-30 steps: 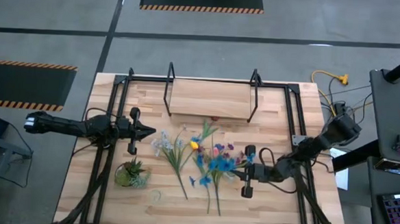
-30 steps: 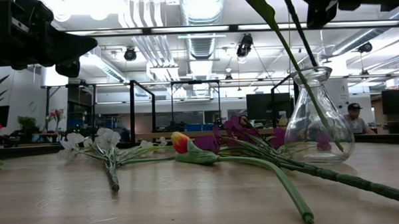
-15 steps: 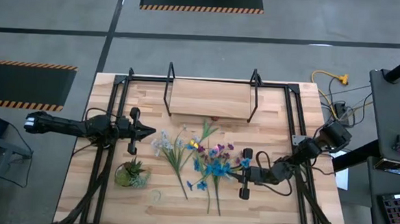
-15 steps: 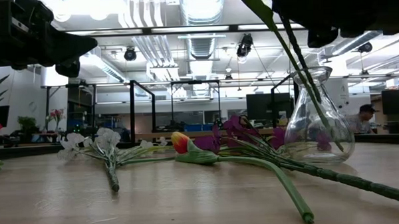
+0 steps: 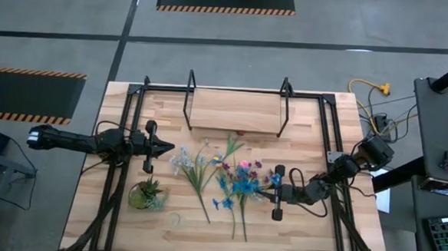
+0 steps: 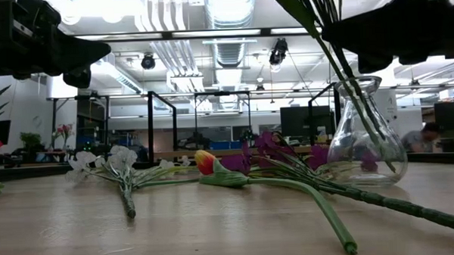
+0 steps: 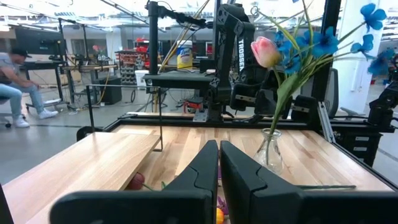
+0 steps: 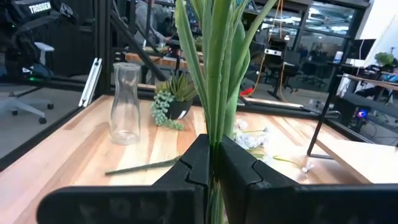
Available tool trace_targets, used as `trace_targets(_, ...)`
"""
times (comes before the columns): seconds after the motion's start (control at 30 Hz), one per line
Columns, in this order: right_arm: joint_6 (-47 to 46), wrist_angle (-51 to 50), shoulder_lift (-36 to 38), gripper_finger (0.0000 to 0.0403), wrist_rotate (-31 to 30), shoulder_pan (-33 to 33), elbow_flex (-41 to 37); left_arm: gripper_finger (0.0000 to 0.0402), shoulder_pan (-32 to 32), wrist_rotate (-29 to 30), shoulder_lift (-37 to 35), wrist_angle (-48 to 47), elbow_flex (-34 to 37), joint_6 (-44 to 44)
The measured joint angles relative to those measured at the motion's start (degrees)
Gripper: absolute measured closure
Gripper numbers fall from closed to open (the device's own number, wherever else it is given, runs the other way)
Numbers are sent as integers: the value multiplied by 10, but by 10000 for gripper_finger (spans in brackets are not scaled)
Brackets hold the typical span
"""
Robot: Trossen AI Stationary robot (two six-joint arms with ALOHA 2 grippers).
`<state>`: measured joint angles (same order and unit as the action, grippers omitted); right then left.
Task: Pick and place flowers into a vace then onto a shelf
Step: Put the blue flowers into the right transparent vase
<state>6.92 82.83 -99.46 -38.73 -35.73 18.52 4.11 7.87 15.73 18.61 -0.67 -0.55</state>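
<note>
My right gripper (image 5: 267,191) pinches a bunch of flowers (image 5: 239,182), stems already inside the vase (image 6: 362,134) near the table's middle. I should lower straight and release gently. My left gripper (image 5: 164,147) waits pressed together, empty.

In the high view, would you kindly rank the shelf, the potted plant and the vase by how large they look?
1. The shelf, by far the largest.
2. The potted plant.
3. The vase, seemingly smallest, though its clear glass barely shows, so its outline is uncertain.
</note>
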Motion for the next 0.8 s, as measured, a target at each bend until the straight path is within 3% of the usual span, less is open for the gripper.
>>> trace_targets(0.8, -25, -62, 3, 390, 1, 0, -6, 402, 0, 0, 0, 0, 0, 0)
